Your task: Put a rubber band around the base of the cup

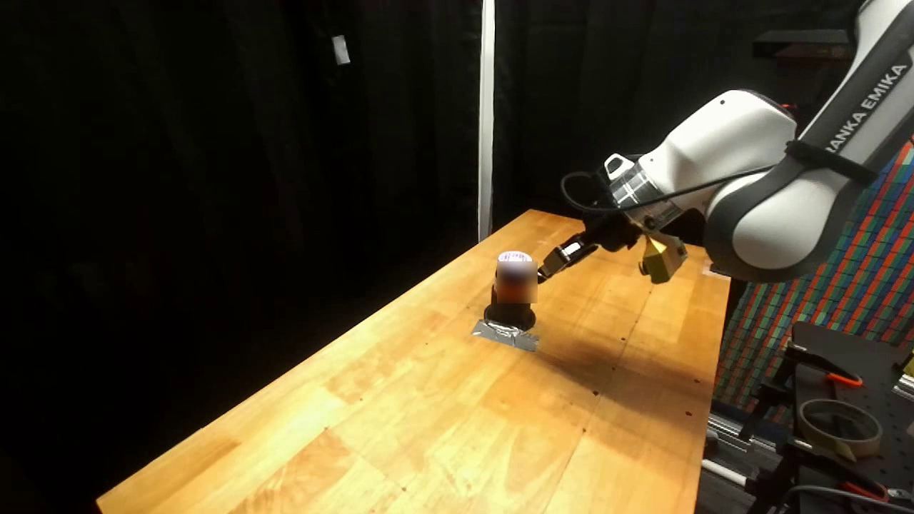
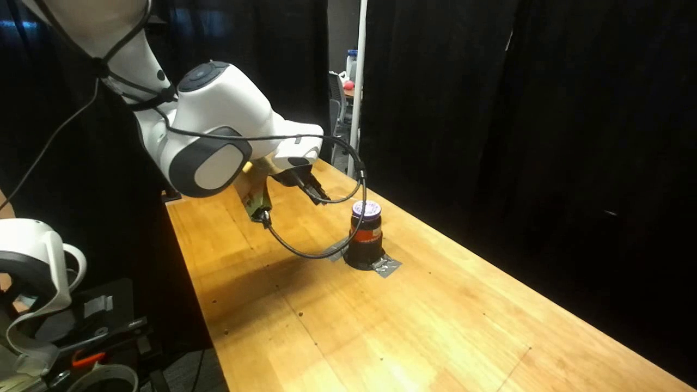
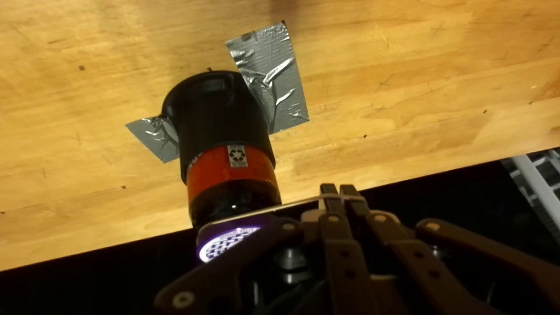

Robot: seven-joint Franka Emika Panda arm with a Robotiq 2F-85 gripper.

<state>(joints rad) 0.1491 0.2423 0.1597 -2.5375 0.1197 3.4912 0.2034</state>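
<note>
The cup [image 3: 232, 168] stands upright on the wooden table, with a dark neck, red-orange band, wide black base and purple-white lid. It shows in both exterior views [image 1: 515, 291] [image 2: 366, 235], blurred in one of them. My gripper [image 3: 339, 192] has its fingers nearly together beside the lid, with nothing clearly between them; it also shows in both exterior views [image 1: 545, 273] [image 2: 323, 200]. A thin tan rubber band [image 3: 299, 201] is looped around the fingertips and stretches left across the cup just under the lid. Its far end is hidden.
Silver tape [image 3: 275, 78] fixes the cup's base to the table [image 1: 428, 407]. My arm's black cable [image 2: 305, 254] hangs in a loop that crosses the cup in an exterior view. A tape roll [image 1: 841, 427] lies on a cart beside the table. Dark curtains stand behind.
</note>
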